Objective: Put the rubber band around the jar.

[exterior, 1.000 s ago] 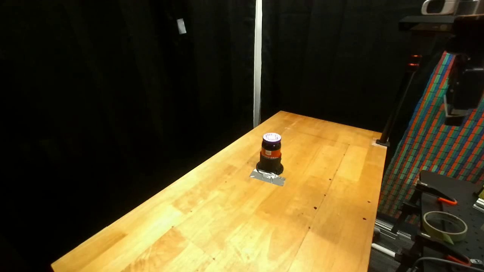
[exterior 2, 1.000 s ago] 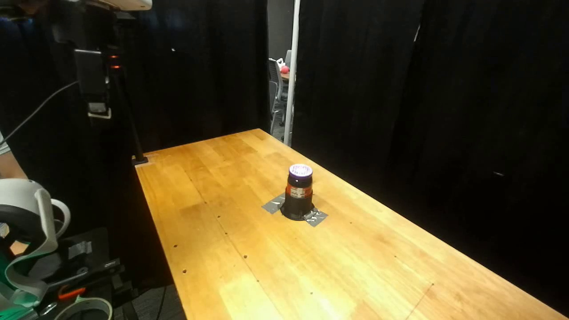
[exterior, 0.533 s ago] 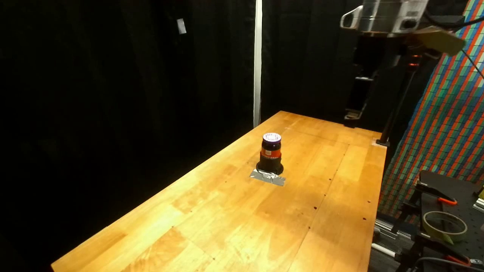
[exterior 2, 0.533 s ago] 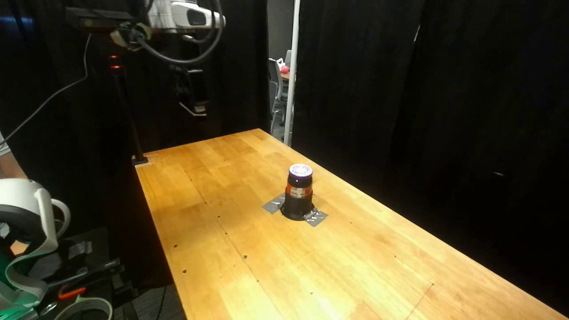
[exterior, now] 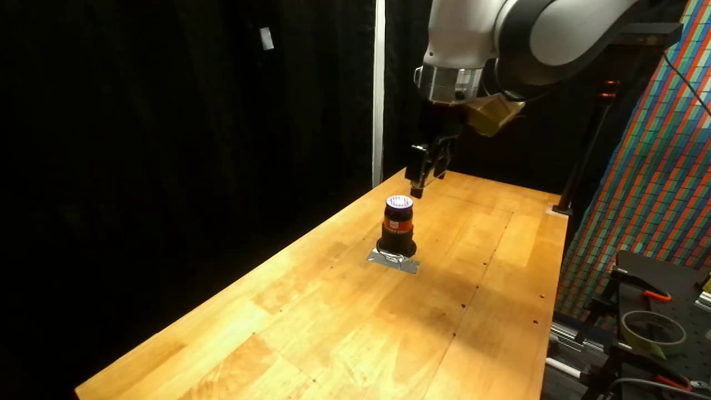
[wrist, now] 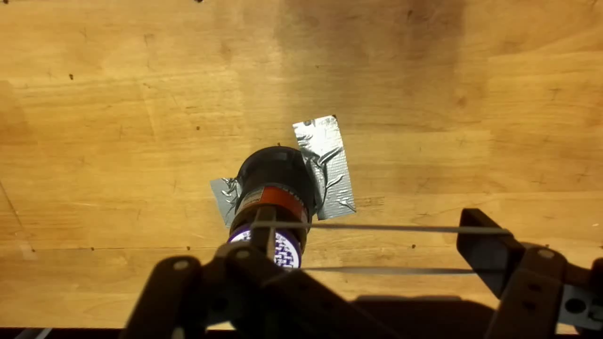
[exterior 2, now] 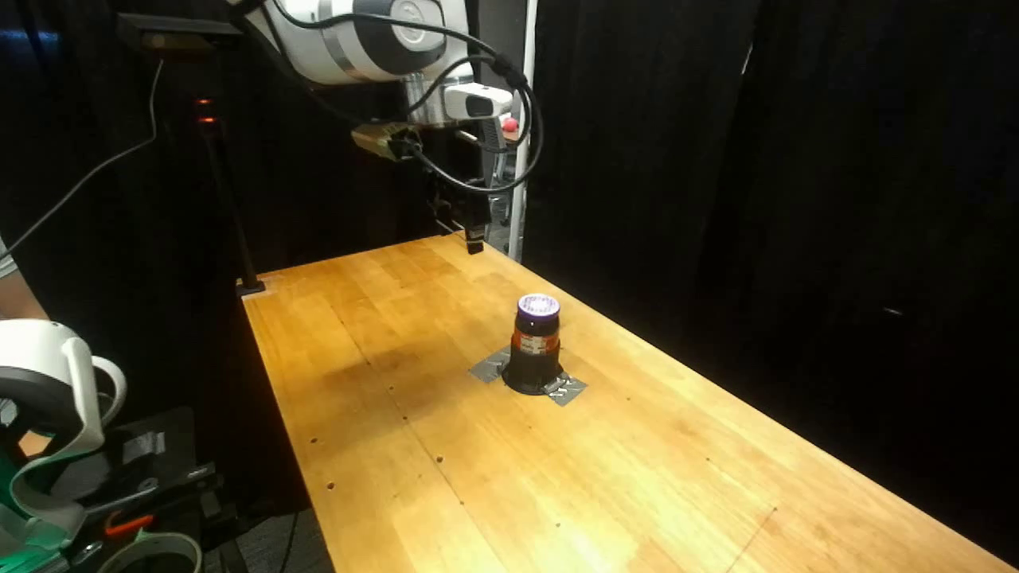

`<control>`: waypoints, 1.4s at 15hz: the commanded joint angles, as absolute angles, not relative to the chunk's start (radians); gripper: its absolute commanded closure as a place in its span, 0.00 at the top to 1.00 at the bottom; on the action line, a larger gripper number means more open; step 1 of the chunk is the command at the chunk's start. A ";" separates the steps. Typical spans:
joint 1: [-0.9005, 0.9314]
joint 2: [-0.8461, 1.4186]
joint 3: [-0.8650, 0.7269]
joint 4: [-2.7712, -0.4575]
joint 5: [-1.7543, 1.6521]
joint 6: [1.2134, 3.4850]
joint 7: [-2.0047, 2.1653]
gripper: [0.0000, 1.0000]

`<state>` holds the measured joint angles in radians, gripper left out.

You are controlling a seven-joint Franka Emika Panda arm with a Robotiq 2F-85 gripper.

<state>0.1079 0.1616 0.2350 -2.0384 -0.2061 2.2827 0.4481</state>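
Observation:
The jar [exterior: 398,225] stands upright in a black holder [exterior: 396,243]. It has a dark body, an orange label and a white and purple lid. It also shows in an exterior view [exterior 2: 536,342] and in the wrist view [wrist: 282,200]. My gripper [exterior: 428,183] is open above the table, higher than the lid and apart from the jar. It also shows in an exterior view [exterior 2: 460,237]. In the wrist view the pale rubber band [wrist: 386,228] is stretched in two strands between the spread fingers [wrist: 377,240]. The left finger there covers part of the lid.
Silver tape [wrist: 332,169] fixes the holder to the wooden table [exterior: 344,311]. A black post [exterior 2: 231,207] stands at a table corner. A side cart with a tape roll [exterior: 654,333] is beside the table. Cables [exterior 2: 525,151] hang in loops from the arm.
The arm has swung in over the table from the side, bringing my gripper close to the jar with the fingers spread. The jar and holder have not moved.

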 commanded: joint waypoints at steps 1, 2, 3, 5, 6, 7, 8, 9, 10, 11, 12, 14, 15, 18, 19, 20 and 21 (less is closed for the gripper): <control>0.157 0.299 0.158 -1.882 -0.227 2.261 0.461 1.00; 0.160 0.328 0.141 -1.854 -0.210 2.262 0.449 1.00; 0.164 0.352 0.126 -1.829 -0.204 2.262 0.443 1.00; 0.170 0.399 0.100 -1.782 -0.193 2.264 0.441 1.00; 0.170 0.422 0.089 -1.757 -0.184 2.262 0.439 1.00; 0.173 0.442 0.078 -1.735 -0.183 2.263 0.443 1.00; 0.177 0.461 0.065 -1.715 -0.189 2.262 0.451 1.00; 0.180 0.476 0.056 -1.698 -0.189 2.260 0.452 1.00; 0.186 0.495 0.041 -1.681 -0.199 2.267 0.466 1.00; 0.189 0.509 0.031 -1.667 -0.198 2.266 0.467 1.00; 0.193 0.527 0.018 -1.652 -0.201 2.265 0.476 1.00; 0.203 0.562 -0.002 -1.624 -0.204 2.264 0.488 1.00; 0.206 0.577 -0.009 -1.611 -0.202 2.259 0.489 1.00; 0.220 0.622 -0.031 -1.575 -0.203 2.261 0.507 1.00; 0.223 0.635 -0.036 -1.564 -0.201 2.264 0.514 1.00; 0.226 0.647 -0.041 -1.553 -0.198 2.269 0.521 1.00; 0.226 0.659 -0.044 -1.541 -0.194 2.268 0.525 1.00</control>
